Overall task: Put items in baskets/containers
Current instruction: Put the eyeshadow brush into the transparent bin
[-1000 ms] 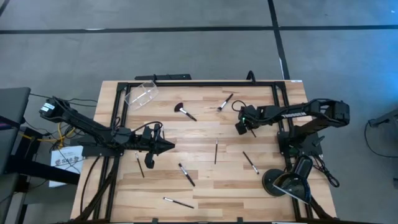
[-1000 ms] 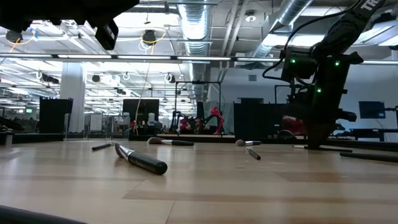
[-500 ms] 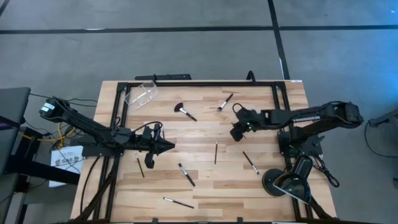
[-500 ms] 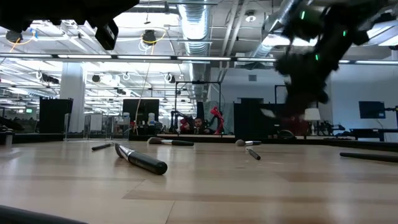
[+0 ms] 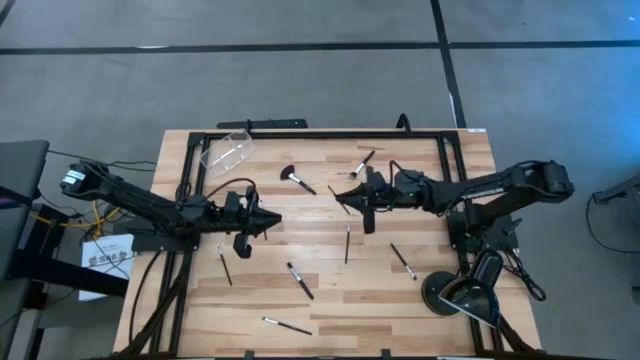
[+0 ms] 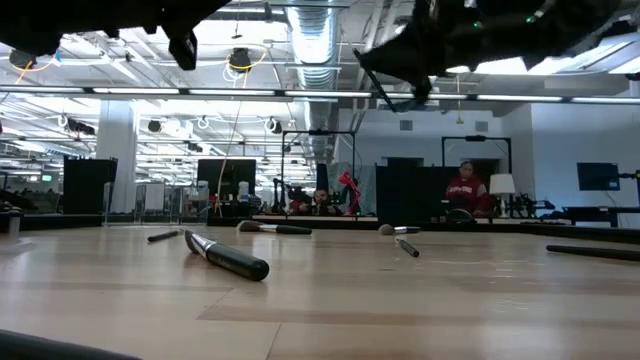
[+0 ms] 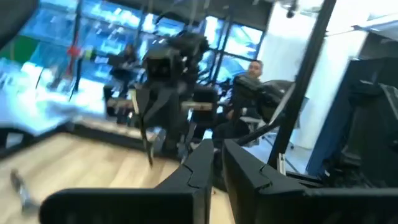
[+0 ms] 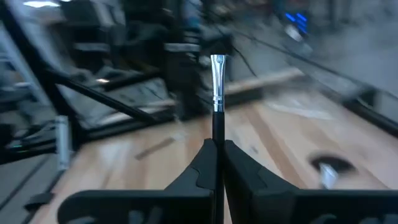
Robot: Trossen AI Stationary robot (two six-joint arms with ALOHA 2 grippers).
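Fingers of your right gripper pinch a slim makeup brush above mid-table, your left gripper hangs pressed together over the table's left side, other brushes lie scattered on the wood, and the clear plastic tray sits near the far-left corner.

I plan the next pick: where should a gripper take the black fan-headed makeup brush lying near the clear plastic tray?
Grip the fan-headed brush on its thin dark handle, coming straight down with the fingers set across the handle. It lies flat on the wooden table at a slant; the wide fan head would splay if pinched, while the slim handle fits between the fingers.
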